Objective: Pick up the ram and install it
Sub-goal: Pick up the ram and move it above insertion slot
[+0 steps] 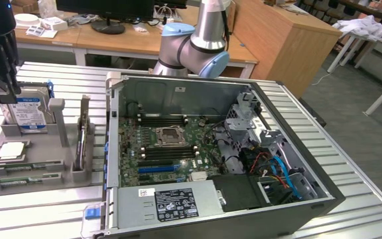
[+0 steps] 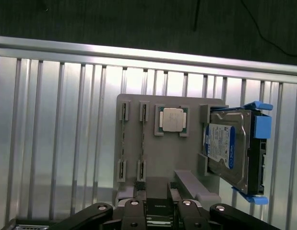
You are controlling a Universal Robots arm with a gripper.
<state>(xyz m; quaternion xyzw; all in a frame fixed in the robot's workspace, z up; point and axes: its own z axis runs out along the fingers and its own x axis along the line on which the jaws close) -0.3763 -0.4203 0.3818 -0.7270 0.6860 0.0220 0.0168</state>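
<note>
Exterior view puts the gripper (image 1: 0, 82) at that view's far left, hanging over the hard drive (image 1: 25, 110). The ram (image 1: 26, 166) lies well apart from it and nearer the camera, standing on edge in a slot of the grey holder (image 1: 51, 175), just beside the CPU (image 1: 12, 150). A twin stick (image 1: 12, 182) fills the next slot, nearer still.

In the wrist view the gripper (image 2: 157, 194) has its 2 dark fingers (image 2: 140, 194) standing apart with nothing between them, and the ram (image 2: 142, 141) runs away beyond the tips, untouched. It is a long, thin green board (seen edge-on, so it reads as little more than a line) held by a grey clip at each end.

The holder looks matte and blocky. The CPU is square with a silver lid. The hard drive is silver with a blue label and a blue bracket (image 2: 261, 125). The desk (image 1: 45, 211) is bright ribbed metal slats, and the computer case (image 1: 324, 199) lies open at the exterior view's right.
</note>
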